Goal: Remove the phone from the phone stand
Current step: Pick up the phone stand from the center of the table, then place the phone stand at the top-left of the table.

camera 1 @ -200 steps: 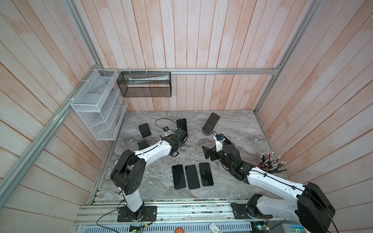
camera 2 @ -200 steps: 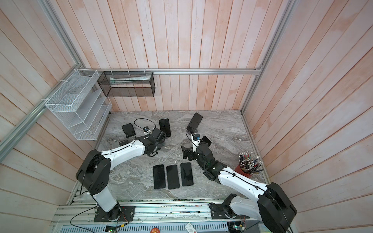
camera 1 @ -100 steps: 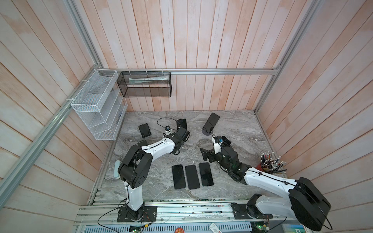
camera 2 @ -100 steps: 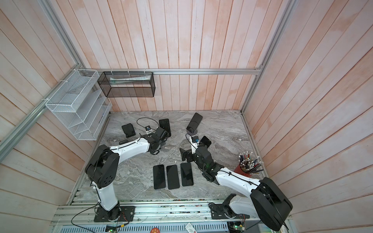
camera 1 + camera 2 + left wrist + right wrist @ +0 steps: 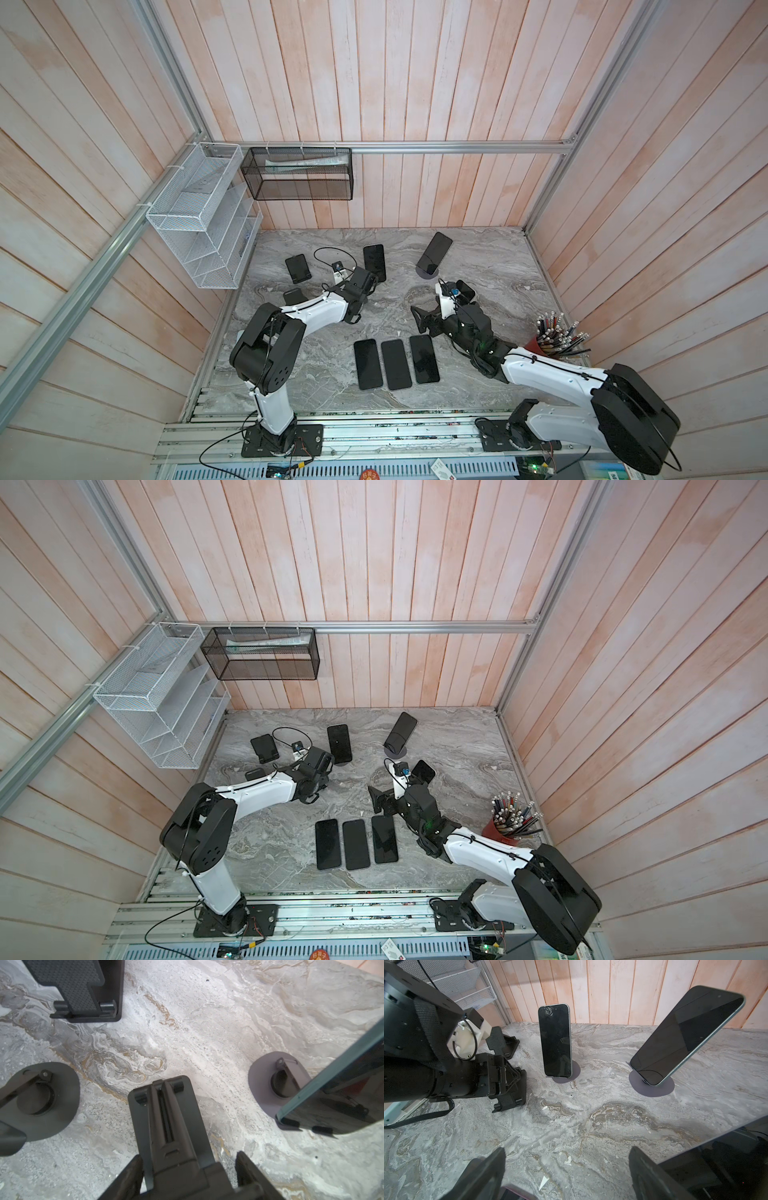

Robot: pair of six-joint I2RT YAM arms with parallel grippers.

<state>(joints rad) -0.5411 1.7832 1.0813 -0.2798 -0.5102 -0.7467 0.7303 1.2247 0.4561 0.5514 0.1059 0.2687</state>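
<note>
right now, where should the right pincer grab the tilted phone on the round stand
Take the tilted phone by its two long edges, in the upper half, coming from the screen side with the right pincer turned to match its lean. Its bottom edge rests on the stand, while the top half stands free, so it should probably lift up along its slope.

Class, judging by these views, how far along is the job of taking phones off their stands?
Done: three phones lie flat in a front row. In hand: the left tool straddles an empty black stand; the right tool is open, holding nothing. Left: at least an upright phone and a tilted phone sit on stands.
</note>
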